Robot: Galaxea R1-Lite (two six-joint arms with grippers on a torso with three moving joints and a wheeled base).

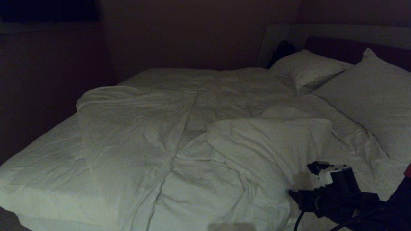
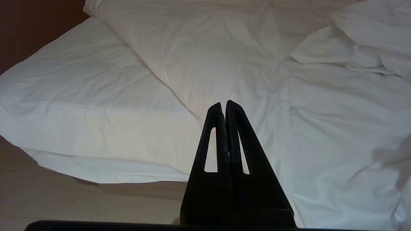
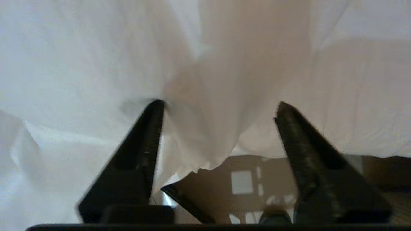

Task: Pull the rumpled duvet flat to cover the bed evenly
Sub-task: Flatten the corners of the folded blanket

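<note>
- The right gripper (image 3: 218,109) sits at the bed's near edge toward the pillow end, jaws spread wide, with a hanging fold of the duvet (image 1: 192,134) loose between them, not pinched.
- The left gripper (image 2: 223,106), pressed shut on nothing, hangs over the near edge toward the foot.
- The duvet lies bunched mid-bed (image 1: 38,166), leaving sheet bare at the foot corner.
- Risk: closing now may catch only thin cover fabric, which could slip or drag the heap crooked toward the pillows (image 1: 369,96).
</note>
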